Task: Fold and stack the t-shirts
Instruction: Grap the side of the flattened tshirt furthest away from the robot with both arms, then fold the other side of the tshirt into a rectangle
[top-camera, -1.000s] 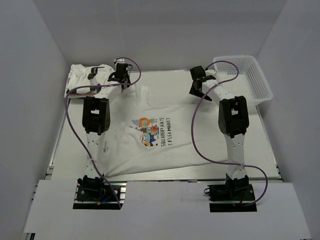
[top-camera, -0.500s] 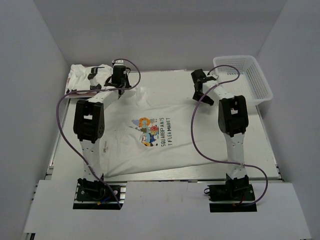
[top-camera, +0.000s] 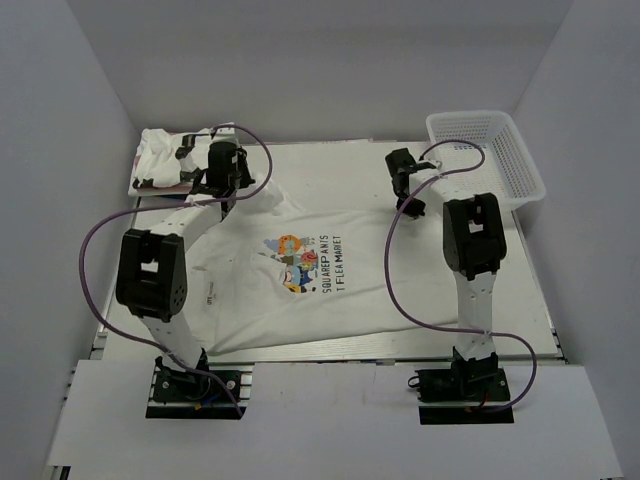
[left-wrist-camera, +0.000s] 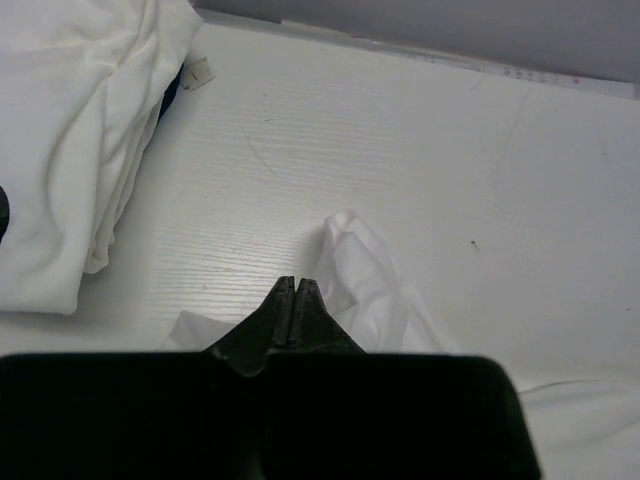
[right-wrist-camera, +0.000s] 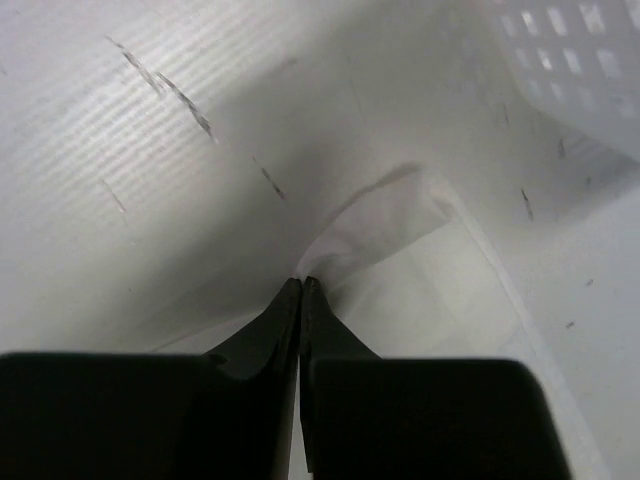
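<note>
Top external shows the printed t-shirt (top-camera: 300, 295) spread on the desk (top-camera: 330, 165) left of the basket (top-camera: 520, 170), light and limp, so the left gripper (left-wrist-camera: 296, 287) and right gripper (right-wrist-camera: 302, 285) sensibly pinch a shoulder corner and a hem corner, jaws closed on cloth.

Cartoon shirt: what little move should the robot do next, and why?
Probably lift both far corners together toward the near side. The left tool and right tool are each shut on a far corner of the printed t-shirt, which lies flat, unfolded.
</note>
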